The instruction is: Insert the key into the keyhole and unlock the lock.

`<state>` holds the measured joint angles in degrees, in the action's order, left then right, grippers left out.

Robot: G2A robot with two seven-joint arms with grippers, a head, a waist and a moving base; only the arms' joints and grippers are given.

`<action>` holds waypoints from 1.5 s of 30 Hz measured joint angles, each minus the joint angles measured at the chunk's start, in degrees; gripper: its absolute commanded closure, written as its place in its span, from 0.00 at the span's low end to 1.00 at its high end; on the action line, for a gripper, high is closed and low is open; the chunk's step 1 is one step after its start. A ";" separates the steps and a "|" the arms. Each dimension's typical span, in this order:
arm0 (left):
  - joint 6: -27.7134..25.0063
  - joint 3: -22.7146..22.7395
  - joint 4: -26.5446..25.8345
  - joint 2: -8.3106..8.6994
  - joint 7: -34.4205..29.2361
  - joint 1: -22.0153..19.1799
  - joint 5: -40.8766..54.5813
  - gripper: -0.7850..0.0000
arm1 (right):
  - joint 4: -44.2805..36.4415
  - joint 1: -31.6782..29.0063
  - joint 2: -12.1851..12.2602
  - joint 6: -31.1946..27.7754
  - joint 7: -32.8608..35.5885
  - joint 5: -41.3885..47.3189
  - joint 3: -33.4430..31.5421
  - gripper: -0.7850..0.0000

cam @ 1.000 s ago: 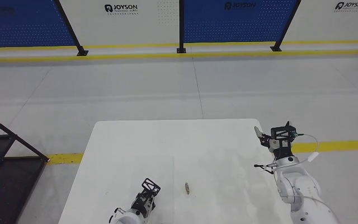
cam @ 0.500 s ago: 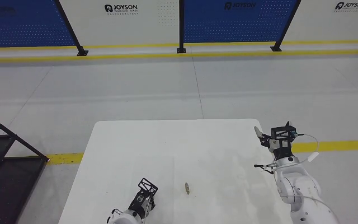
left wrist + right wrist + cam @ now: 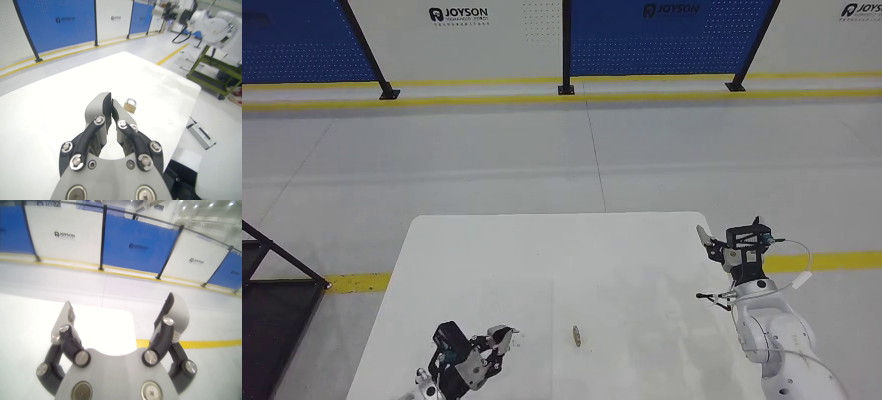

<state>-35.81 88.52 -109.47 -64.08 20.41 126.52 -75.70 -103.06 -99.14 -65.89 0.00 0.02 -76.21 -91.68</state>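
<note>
Left gripper [image 3: 111, 100] hangs low over the near edge of the table [image 3: 542, 260]. Its two grey fingers are closed and the ribbed black pads are pressed together with barely a sliver between them; whether anything thin is pinched in there I cannot tell. The table is a plain white slab with rounded corners. At its far right corner the right gripper [image 3: 119, 302] is spread wide, one finger over the tabletop and the other out past the edge. From overhead the lock [image 3: 130, 106] is just a small dark fleck beside the left gripper. The left wrist view shows it properly: a brass padlock standing upright on the table, near the closed fingertips, with its silver shackle down in the body.
</note>
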 measured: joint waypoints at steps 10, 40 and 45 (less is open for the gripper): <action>-16.73 2.85 7.45 1.06 18.63 -4.17 0.23 1.00 | -2.39 -5.13 -0.21 -0.84 2.75 -16.47 8.39 0.00; -18.88 1.20 14.36 1.26 24.54 -7.97 2.13 1.00 | 0.57 -6.29 -1.22 -11.80 3.82 -35.63 30.52 0.00; -19.30 1.30 15.29 1.30 25.69 -8.24 1.88 1.00 | 1.43 -6.97 -1.62 -7.69 1.99 -38.62 34.24 0.00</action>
<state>-55.11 89.81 -94.18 -62.78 46.10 118.28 -73.82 -101.63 -106.11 -67.51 -7.69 2.01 -114.83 -57.44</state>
